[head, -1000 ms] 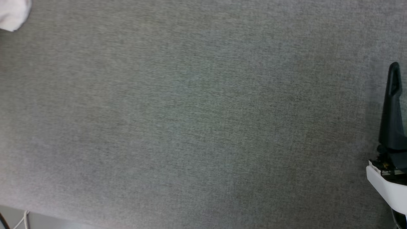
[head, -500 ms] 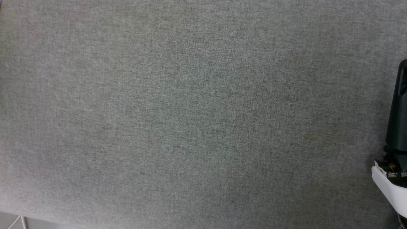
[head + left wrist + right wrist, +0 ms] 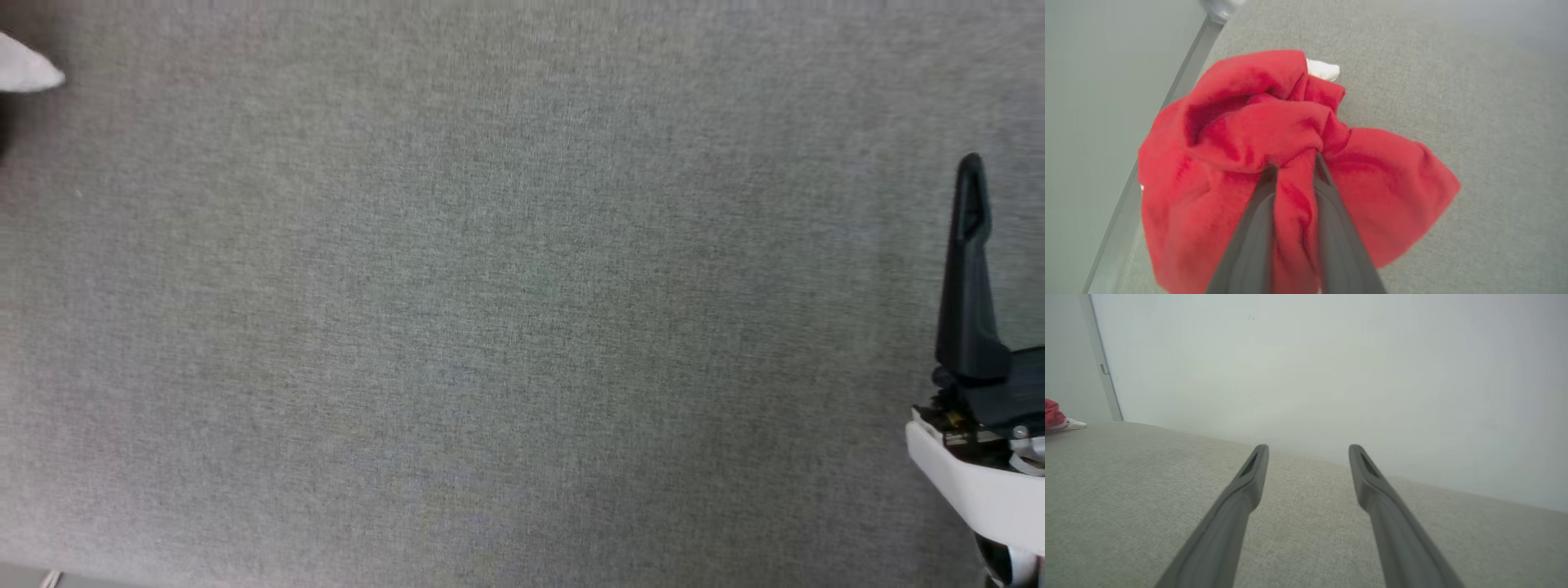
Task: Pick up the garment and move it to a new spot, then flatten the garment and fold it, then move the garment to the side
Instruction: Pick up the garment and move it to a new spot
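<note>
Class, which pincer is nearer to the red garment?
Left. The left pincer pinches a fold of the garment; the right pincer stands open, far across the table.

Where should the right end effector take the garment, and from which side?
Probably the loose red lobe jutting from the garment beside the left end effector's pinch. Approach from the open tabletop side; the opposite side crowds the table edge.

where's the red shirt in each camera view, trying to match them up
Head view: a white scrap at the upper left edge, likely a sleeve of the garment.
Left wrist view: the garment is bunched at the centre, with a fold pinched in the left gripper.
Right wrist view: a small red and white heap at the far left edge.
Shared landmark: the grey fabric tabletop, which lies under it in all three.
</note>
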Tool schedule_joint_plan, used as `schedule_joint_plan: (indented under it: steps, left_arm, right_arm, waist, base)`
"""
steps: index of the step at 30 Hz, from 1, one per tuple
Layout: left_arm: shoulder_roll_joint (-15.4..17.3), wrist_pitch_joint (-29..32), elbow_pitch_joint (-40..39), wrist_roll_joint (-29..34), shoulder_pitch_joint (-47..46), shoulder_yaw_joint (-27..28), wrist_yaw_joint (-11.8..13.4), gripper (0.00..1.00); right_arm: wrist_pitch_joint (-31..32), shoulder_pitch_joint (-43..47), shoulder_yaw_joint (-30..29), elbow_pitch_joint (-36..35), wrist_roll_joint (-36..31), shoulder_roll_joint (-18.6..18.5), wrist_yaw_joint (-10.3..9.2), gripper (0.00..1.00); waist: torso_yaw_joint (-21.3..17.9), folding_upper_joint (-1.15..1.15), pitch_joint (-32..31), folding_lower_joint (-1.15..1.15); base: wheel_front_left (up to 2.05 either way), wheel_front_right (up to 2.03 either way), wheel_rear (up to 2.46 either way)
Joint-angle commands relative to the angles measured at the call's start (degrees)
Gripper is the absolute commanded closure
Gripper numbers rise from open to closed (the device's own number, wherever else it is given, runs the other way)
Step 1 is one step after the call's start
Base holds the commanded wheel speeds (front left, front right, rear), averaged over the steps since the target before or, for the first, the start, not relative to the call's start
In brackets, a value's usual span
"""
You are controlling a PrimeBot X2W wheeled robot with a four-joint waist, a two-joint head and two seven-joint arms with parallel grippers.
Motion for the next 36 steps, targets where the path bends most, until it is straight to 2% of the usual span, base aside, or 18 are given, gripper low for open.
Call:
schedule_joint_plan:
  steps: [1,8,14,23,27,36]
  left_arm:
    - [0.3,-0.5,-1.0,0.1,-0.9,-0.6,0.0,1.00]
    - [3.0,-0.8,-10.8,1.5,-5.7,-7.0,0.0,1.00]
    - [2.9,-0.1,-19.5,2.0,-11.5,-12.8,0.0,1.00]
    - [-1.8,0.5,-28.5,2.4,-20.6,-22.1,0.0,1.00]
    - [-5.6,-0.2,-30.3,1.0,-22.4,-26.1,0.0,1.00]
    - [-8.3,-3.0,-37.0,0.0,-18.7,-35.6,0.0,1.00]
  right_arm:
    - [-0.1,-0.7,0.3,0.5,0.4,0.5,-0.02,0.00]
    - [-0.1,0.4,0.8,2.4,1.5,1.9,-0.02,0.00]
    - [-0.1,1.0,1.1,3.9,2.6,2.3,-0.02,0.00]
    - [-0.1,1.9,0.7,5.6,7.6,2.4,-0.02,0.00]
    - [-0.1,2.6,0.4,6.4,9.0,2.4,-0.02,0.00]
    - [-0.1,4.0,-0.8,8.1,10.8,2.4,-0.02,0.00]
  waist:
    - [-1.1,0.00,-3.1,0.00]
    - [-3.0,0.00,-9.1,0.00]
    - [-4.9,0.00,-13.0,0.00]
    - [-10.1,0.00,-17.3,0.00]
    - [-12.4,0.00,-18.8,0.00]
    - [-16.1,0.00,-20.7,0.00]
  base:
    - [0.00,0.00,0.00]
    - [0.00,0.00,0.00]
    - [0.00,0.00,0.00]
    - [0.00,0.00,0.00]
    - [0.00,0.00,0.00]
    - [0.00,0.00,0.00]
